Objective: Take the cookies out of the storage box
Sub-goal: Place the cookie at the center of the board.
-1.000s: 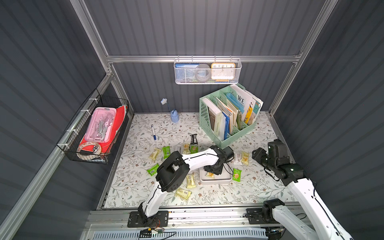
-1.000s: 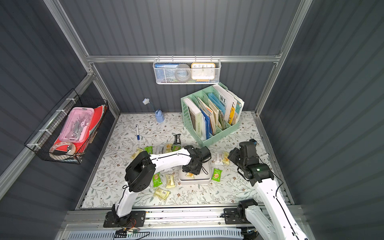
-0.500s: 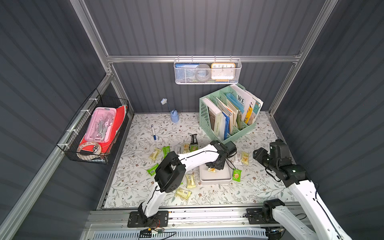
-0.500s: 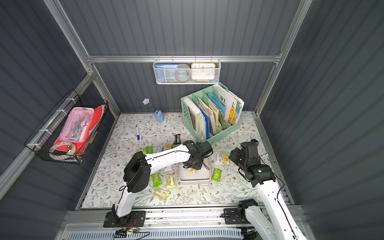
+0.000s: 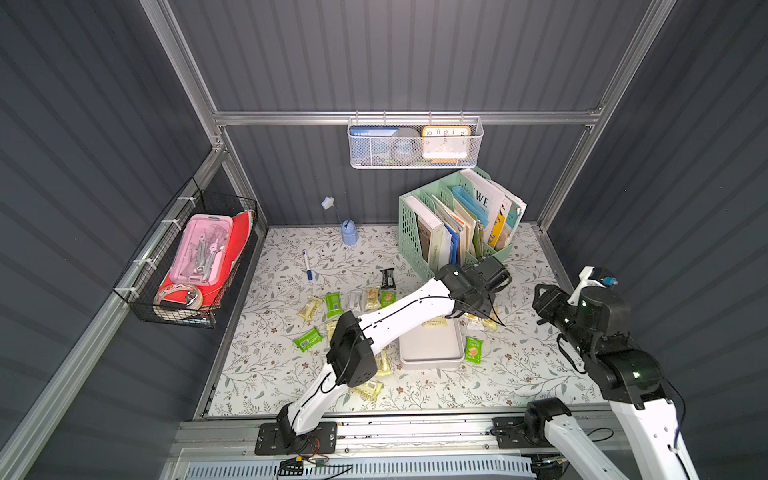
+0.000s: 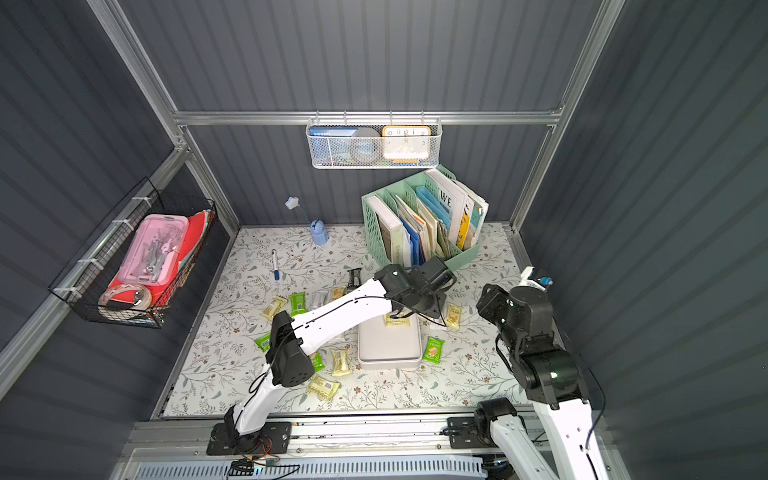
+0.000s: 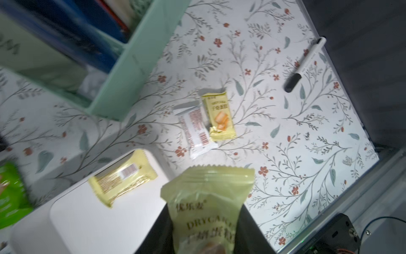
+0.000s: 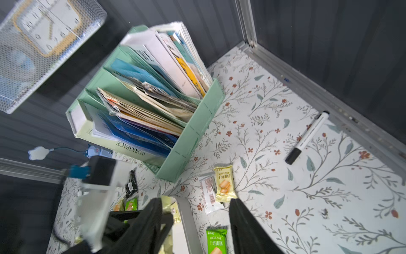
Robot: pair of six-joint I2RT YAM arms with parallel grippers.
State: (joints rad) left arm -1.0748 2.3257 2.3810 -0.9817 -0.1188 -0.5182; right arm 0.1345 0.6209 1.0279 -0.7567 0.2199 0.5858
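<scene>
Lifted off the box [image 5: 432, 353] since a second ago, left gripper [image 7: 204, 231] pinches a yellow cookie [image 7: 206, 193] across its middle (light, crinkly, probably slippery); a second cookie [image 5: 435, 322] lies in its corner; right gripper [image 8: 195, 206] gapes empty.

Dark grey ribbed walls [image 5: 415, 54], aluminium frame rail [image 5: 291, 117], floral-print floor [image 5: 519, 365]; even bright light.

The green file rack [image 5: 409, 237] crowds the far end of the white tray [image 5: 432, 349], the left arm [image 5: 399, 316] bars its left side, and bare counter [image 5: 528, 365] lies open further right.
</scene>
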